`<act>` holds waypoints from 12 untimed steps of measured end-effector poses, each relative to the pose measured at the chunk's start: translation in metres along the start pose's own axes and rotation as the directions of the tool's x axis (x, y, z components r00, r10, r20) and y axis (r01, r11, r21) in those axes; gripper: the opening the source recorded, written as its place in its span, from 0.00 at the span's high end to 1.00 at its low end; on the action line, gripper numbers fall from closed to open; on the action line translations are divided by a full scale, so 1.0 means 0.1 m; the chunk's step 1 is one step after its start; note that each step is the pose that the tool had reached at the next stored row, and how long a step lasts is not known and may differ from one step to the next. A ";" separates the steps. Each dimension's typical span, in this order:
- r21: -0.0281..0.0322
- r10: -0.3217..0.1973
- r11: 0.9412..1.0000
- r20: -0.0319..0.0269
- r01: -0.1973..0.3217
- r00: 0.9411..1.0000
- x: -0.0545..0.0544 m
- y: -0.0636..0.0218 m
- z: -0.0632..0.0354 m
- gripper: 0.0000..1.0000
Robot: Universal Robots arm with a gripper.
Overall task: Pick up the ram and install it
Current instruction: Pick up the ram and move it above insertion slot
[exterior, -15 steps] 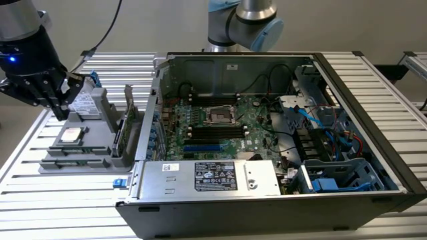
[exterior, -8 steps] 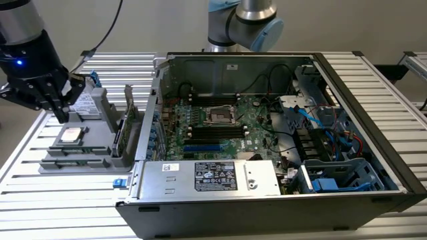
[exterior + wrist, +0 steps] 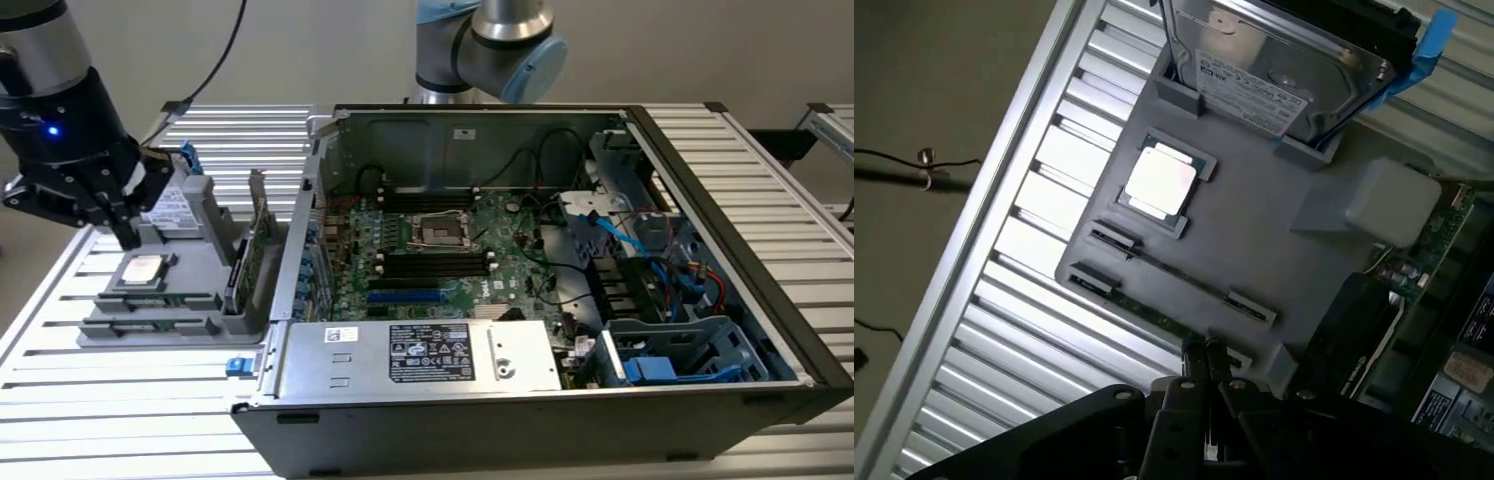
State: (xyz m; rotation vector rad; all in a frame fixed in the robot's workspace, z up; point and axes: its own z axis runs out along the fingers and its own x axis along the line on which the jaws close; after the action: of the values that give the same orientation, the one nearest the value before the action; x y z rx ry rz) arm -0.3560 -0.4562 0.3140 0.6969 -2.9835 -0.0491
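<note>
The gripper (image 3: 120, 232) hangs over the grey holder (image 3: 1254, 250) at the exterior view's left, well apart from the open computer case (image 3: 534, 420). Its fingers (image 3: 1192, 362) are fully shut with no gap. They hold nothing.

The ram (image 3: 1154, 317) stands on its thin edge in the holder, with a little clip at each end. It seems to be kept that way so its long top edge sticks up and can be pinched from both sides. In the wrist view the fingertips are right over one end of it, but they do not seem to touch it. The ram is not picked up yet.

A second thin stick (image 3: 1174, 272) stands just beside the ram, so the gap between them is tight. Past that stick a square chip (image 3: 1159, 180) lies flat. A hard drive (image 3: 1274, 70) stands at the far end of the holder. A bigger green card (image 3: 247, 262) stands tall between the holder and the case wall.

Inside the case, the long black slots (image 3: 430, 265) have nothing on top of them. The case walls go up all around, so the open way in looks to be from above. The ribbed metal bench (image 3: 134, 420) carries both the holder and the case.
</note>
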 end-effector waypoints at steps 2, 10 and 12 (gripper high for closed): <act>-0.002 -0.037 0.999 0.001 0.037 0.999 0.00 -0.001 0.013 0.90; -0.009 -0.182 0.983 0.003 0.182 0.983 0.00 -0.004 0.058 0.90; -0.010 -0.218 0.976 0.003 0.218 0.976 -0.01 -0.004 0.068 0.90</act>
State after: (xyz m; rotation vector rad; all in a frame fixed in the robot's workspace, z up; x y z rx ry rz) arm -0.3559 -0.4563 0.3071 1.0208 -2.8914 -0.0773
